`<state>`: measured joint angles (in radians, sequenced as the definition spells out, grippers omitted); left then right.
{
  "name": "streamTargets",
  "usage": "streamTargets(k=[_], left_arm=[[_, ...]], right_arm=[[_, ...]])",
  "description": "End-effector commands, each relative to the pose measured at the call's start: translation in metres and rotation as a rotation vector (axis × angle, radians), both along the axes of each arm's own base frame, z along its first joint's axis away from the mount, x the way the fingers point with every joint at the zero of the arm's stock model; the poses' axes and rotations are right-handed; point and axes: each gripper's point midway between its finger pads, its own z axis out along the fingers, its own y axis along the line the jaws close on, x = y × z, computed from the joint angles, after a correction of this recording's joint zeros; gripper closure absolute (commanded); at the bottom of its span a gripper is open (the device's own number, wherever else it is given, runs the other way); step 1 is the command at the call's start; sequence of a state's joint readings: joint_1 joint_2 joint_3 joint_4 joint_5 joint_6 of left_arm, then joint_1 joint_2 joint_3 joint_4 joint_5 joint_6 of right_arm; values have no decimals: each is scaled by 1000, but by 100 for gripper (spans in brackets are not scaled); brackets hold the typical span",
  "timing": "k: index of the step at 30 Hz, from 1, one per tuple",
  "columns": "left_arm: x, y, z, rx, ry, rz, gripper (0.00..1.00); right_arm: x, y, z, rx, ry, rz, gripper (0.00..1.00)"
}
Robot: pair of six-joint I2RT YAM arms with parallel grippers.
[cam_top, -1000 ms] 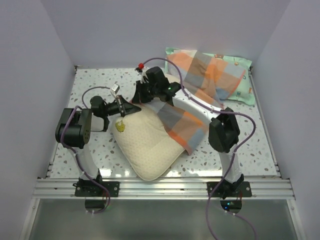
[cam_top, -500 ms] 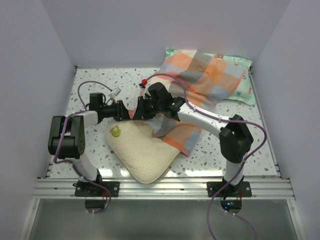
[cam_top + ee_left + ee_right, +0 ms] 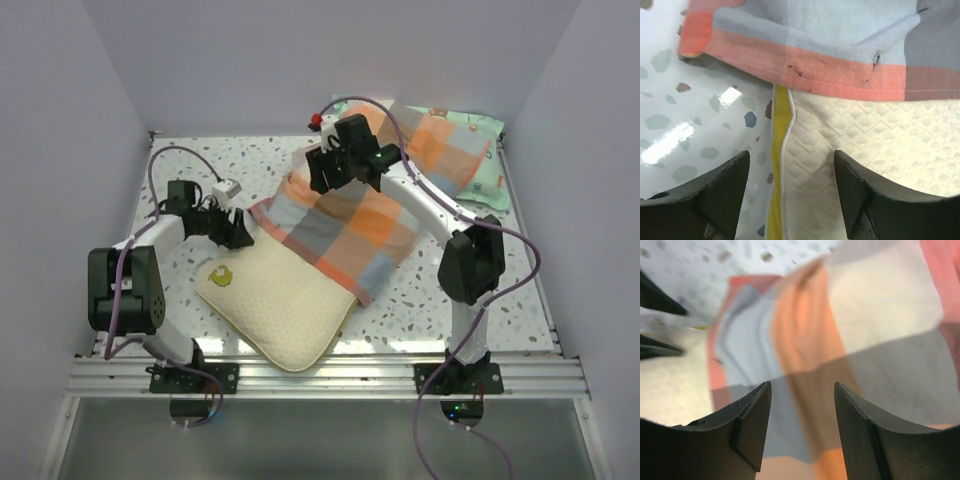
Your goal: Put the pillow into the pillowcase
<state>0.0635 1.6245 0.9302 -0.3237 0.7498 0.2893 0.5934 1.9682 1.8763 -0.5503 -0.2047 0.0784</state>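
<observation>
The cream quilted pillow [image 3: 285, 310] lies at the near middle of the table, its yellow-green logo [image 3: 221, 275] toward the left. The plaid pillowcase [image 3: 340, 225] lies draped over the pillow's far end and runs off to the back right. My left gripper [image 3: 238, 228] sits low at the pillow's left far corner. In the left wrist view this gripper [image 3: 790, 160] stands open astride the pillow's [image 3: 880, 135] yellow edge, just short of the pillowcase [image 3: 815, 30] hem. My right gripper [image 3: 325, 175] hangs open above the pillowcase [image 3: 810, 330], holding nothing.
A mint-green cartoon-print pillow [image 3: 488, 178] lies at the back right, partly under the plaid fabric. The speckled table [image 3: 180, 170] is boxed in by white walls on three sides. An aluminium rail [image 3: 330, 375] runs along the near edge.
Both grippers have opened and let go of the pillowcase, which now lies spread over the pillow's far end. The right gripper has moved back; the left has drawn back leftward.
</observation>
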Motion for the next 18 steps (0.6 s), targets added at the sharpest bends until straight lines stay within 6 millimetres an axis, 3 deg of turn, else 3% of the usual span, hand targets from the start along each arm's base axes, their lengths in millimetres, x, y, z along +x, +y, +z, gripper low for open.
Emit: streamTargets(k=[1,4,7,8,9,10,11,12,13,14,15,16,17,18], left_arm=[[28,16,31,92,-198,-45,28],[43,8,59,27,-253,-91,28],[45,-4,82,16,-306,-163,27],[43,-6,82,46,-312,-176,26],[36,-17,79,71,-333,-229,26],[32,-18,84,89,-358,-237,25],[21,-35,76,111,-355,-285,24],[14,-41,82,134,-389,-308,13],[7,-48,82,151,-403,-330,12],[-8,-61,72,173,-398,-373,12],[-16,-67,71,197,-428,-412,11],[-26,-74,76,220,-471,-449,6],[-49,-87,60,250,-457,-526,6],[-59,-93,59,281,-501,-590,5]], right_arm=[[-3,-40,-59,-264,27,43,44],[-1,-61,-62,-286,68,-7,46],[-28,-84,-67,-219,194,-39,45],[-34,-102,-42,-164,174,-69,44],[-53,-115,-60,-169,235,-72,43],[-59,-130,-53,-123,259,-117,43],[-75,-143,-45,-101,262,-135,43],[-83,-153,-40,-83,268,-158,42],[-93,-163,-39,-71,298,-192,41],[-107,-180,-53,-74,352,-235,39],[-118,-190,-45,-55,339,-263,38],[-127,-197,-51,-49,370,-302,33],[-143,-206,-70,-60,422,-331,32],[-150,-210,-74,-46,431,-347,31]])
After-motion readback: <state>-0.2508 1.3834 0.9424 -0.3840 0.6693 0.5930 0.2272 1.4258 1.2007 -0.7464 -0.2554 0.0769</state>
